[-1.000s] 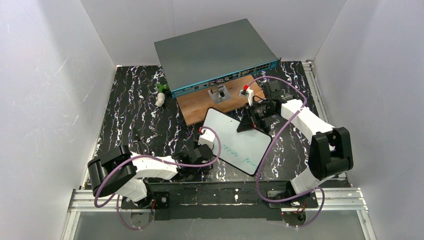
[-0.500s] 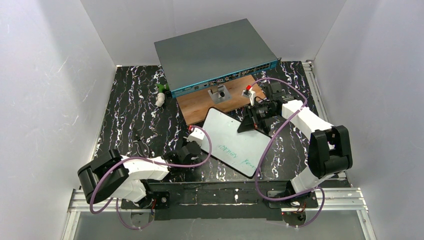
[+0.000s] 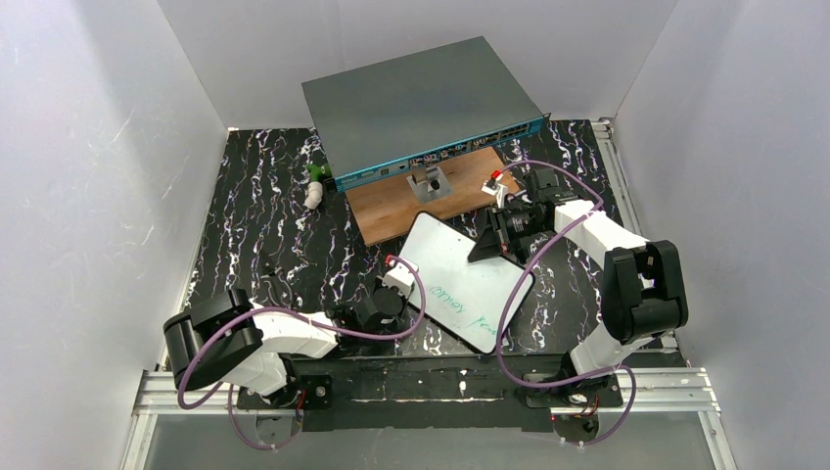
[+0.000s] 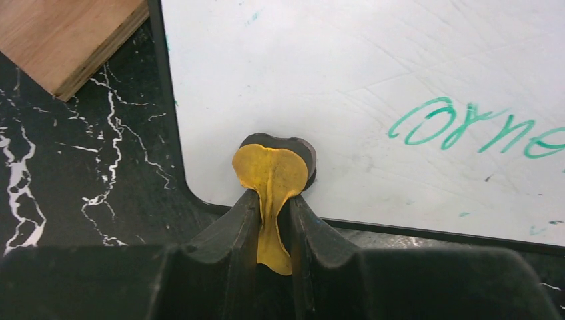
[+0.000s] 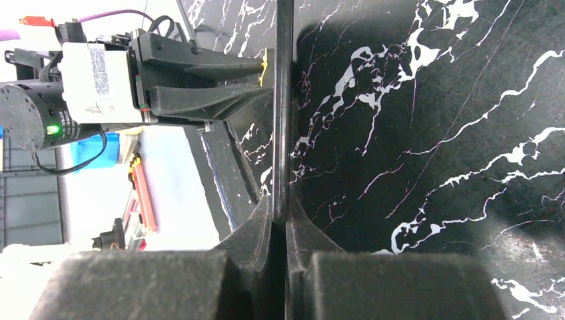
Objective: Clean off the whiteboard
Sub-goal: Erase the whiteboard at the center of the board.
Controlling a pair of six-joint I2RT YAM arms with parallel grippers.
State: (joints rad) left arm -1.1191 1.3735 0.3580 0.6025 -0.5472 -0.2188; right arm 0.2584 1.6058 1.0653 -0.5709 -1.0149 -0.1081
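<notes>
The whiteboard (image 3: 460,279) lies tilted on the black marble table, with green handwriting (image 3: 460,299) near its front edge. My right gripper (image 3: 492,238) is shut on the board's far right edge, which shows edge-on (image 5: 283,100) between its fingers (image 5: 263,223). My left gripper (image 3: 393,291) is shut on a yellow cloth pad (image 4: 272,175) with a dark backing. The pad rests on the whiteboard (image 4: 373,80) near its rounded corner, left of the green handwriting (image 4: 466,127). In the right wrist view, my left gripper (image 5: 263,77) sits against the board's face.
A large grey box with a teal front (image 3: 421,103) stands at the back. A brown wooden board (image 3: 391,211) with a small metal bracket (image 3: 428,183) lies before it, touching the whiteboard's far corner. A small green and white object (image 3: 314,186) lies left. White walls enclose the table.
My left gripper swept left with the pad, then came back right onto the board's left edge. The board and my right gripper shifted slightly right.
</notes>
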